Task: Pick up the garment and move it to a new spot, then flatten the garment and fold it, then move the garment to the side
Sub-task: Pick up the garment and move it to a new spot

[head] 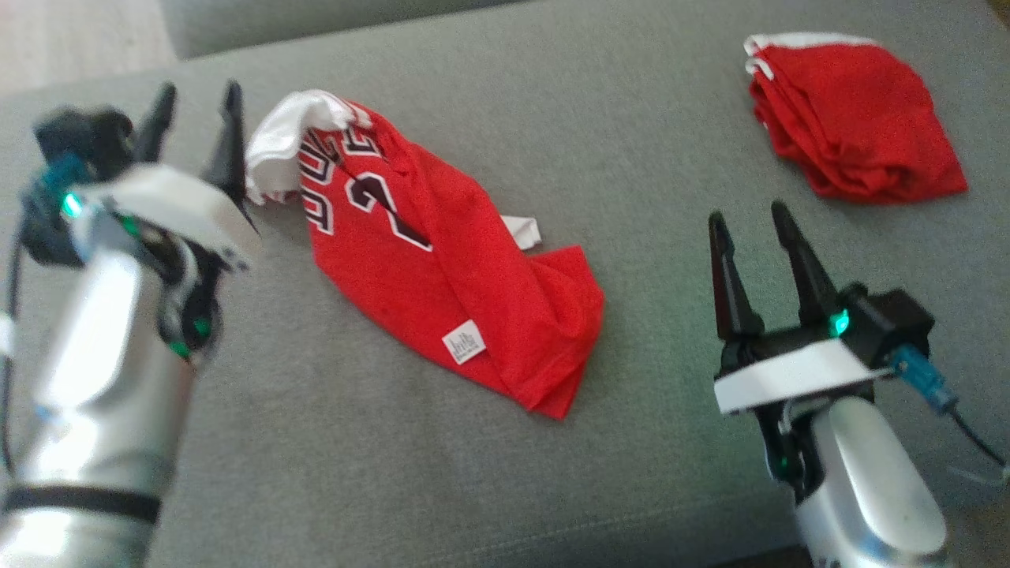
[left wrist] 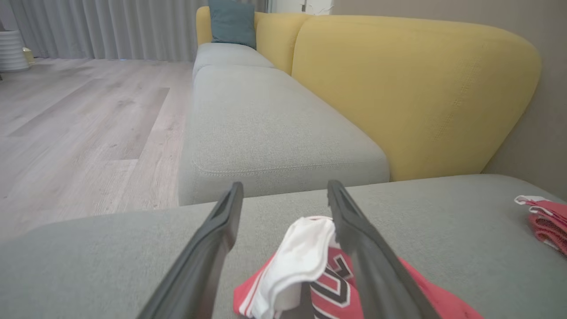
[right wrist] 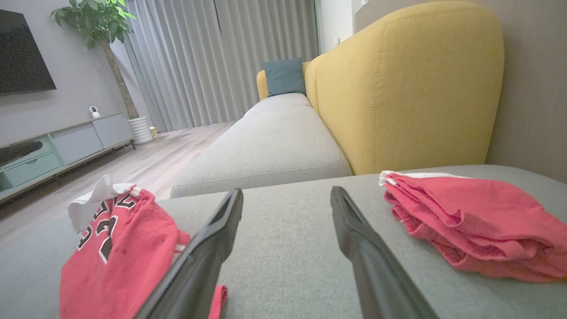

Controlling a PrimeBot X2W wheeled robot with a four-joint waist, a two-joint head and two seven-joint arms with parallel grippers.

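On sofa [head: 600, 126], red garment [head: 442, 268], just beside left hand [head: 199, 88]

A grey sofa [right wrist: 274, 133] with a yellow backrest [right wrist: 398, 88] and a teal cushion [right wrist: 283, 75] runs toward pale curtains [right wrist: 199, 66]. The floor [left wrist: 66, 133] is light wood planks. By the grey wall [right wrist: 57, 102] stand a low cabinet [right wrist: 66, 146] and a potted tree [right wrist: 108, 31], a dark screen [right wrist: 22, 48] above.
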